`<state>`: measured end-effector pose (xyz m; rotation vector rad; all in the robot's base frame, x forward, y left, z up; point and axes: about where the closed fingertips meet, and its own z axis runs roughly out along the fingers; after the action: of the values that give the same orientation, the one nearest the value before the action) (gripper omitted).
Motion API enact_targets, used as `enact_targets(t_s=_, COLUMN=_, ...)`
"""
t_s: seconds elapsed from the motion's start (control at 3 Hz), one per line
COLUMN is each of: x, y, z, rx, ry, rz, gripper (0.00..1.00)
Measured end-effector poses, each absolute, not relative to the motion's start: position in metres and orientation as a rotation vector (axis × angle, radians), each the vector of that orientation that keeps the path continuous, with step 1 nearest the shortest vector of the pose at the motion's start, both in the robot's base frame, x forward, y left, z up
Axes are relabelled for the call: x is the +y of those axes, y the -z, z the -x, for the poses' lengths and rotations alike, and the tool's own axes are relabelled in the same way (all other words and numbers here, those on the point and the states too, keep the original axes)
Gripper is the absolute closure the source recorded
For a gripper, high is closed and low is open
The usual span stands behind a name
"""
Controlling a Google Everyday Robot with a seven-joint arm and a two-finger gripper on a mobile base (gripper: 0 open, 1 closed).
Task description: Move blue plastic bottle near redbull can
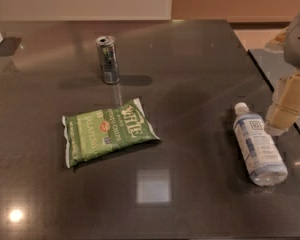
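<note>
**Beside the fallen bottle, gripper waits with the move not yet made**

At the right edge of the dark table (190,59), the robot's cream-coloured gripper (285,115) hangs well above the surface, its tip just beside the capped end of the blue plastic bottle (258,144). It is fully open. It appears to have hold of nothing, since the bottle lies flat on the table on its own.

The bottle lies just left of and below the gripper, white cap pointing away from the camera and base toward it. A green chip bag (107,131) lies flat well to the gripper's left, roughly between the bottle and the target. Farther left and beyond the bag, the redbull can (108,60) stands upright, well apart from the bottle and at the far side of the table from the gripper.

By the look of it, nothing of the task is done. The bottle has yet to be grasped, carried across past the bag and set down close to the can.

As for contents, the bottle is clear-walled and capped, and whether it holds water cannot be made out. The can shows its shiny top, but whether it is open is unclear. The bag looks sealed.
</note>
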<state>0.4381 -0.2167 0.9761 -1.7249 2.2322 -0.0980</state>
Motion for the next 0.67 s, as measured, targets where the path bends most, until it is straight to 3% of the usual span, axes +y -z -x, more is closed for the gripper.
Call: enact_targets(t_s=0.67, x=-0.2167, y=-0.9723, z=-0.443, rx=2.302, ry=0.057, rz=1.66, gripper=0.0)
